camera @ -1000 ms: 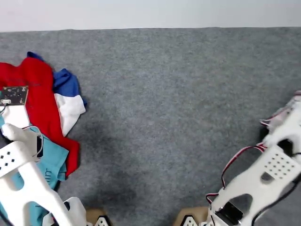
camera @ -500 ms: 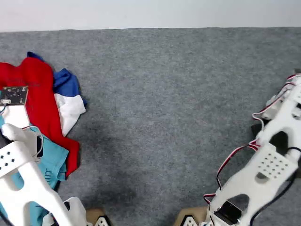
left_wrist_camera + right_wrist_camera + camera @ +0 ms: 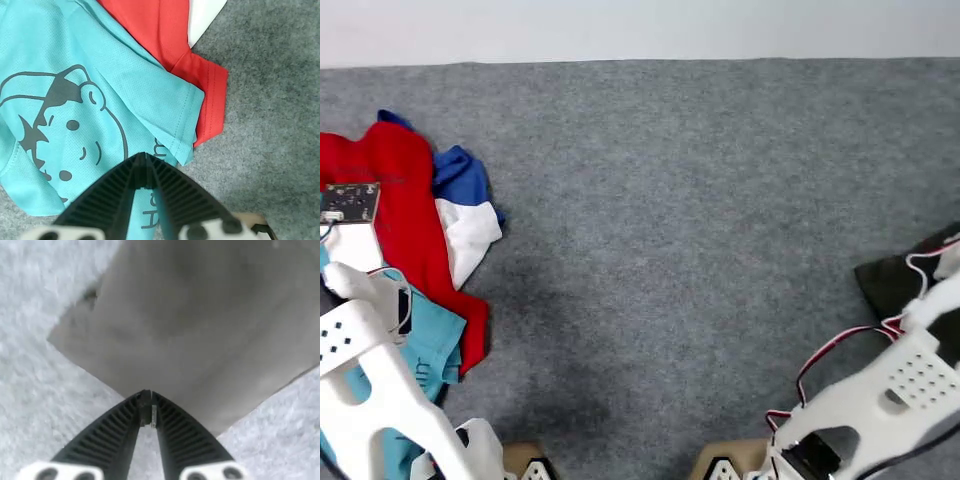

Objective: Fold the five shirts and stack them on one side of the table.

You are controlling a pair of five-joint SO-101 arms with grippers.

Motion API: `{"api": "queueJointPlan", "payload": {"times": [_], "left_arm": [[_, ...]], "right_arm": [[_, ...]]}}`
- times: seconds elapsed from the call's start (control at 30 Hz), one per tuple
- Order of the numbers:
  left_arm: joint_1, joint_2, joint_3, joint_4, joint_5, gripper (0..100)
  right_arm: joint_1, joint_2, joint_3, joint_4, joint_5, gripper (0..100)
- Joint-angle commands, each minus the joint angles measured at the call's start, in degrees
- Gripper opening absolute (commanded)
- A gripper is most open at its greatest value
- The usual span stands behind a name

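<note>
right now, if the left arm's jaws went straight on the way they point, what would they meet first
Most likely the turquoise shirt: the left arm's jaws, shut, point at its hemmed edge, with the red shirt beyond. How high they sit above the cloth is unclear.

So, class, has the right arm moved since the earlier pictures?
Yes. The right arm has risen and shifted slightly right, uncovering a dark shirt by the right edge.

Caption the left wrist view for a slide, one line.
Left hand, shut, above a teal cartoon-print shirt lying partly over a red shirt on the grey table cover.
</note>
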Motion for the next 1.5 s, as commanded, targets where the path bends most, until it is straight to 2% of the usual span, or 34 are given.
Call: {"api": "queueJointPlan", "payload": {"times": [0.0,0.13,0.27,0.57,0.77,0.97,1.17,1.3,1.47], "left_arm": [[0.4,-1.3,-0.3,-1.1,-0.2,0],[0.4,-1.4,-0.3,-1.1,-0.2,0],[0.4,-1.4,-0.3,-1.1,-0.2,0],[0.4,-1.4,-0.3,-1.1,-0.2,0],[0.4,-1.4,-0.3,-1.1,-0.4,0],[0.4,-1.6,-2.1,0.1,-0.1,0],[0.1,-1.6,-7.9,3.4,0.1,0],[0.1,-1.6,-10.4,3.6,3.9,0],[0.1,-1.0,-9.9,3.6,3.8,0]], "right_arm": [[3.4,4.0,-0.7,2.3,0.4,0.9],[6.1,11.1,-1.0,2.5,0.4,0.9],[6.6,11.6,-1.0,2.5,0.5,0.9],[4.7,-2.4,-1.1,1.8,0.5,0.9],[2.2,-4.8,-1.1,-4.0,0.4,0.9],[-3.5,-8.2,-0.8,2.9,0.2,0.9],[-6.0,-18.0,-0.5,3.0,0.0,0.9],[-8.9,-26.0,4.7,3.0,0.3,0.9],[-12.6,-35.4,20.0,2.9,0.2,0.9]]}}
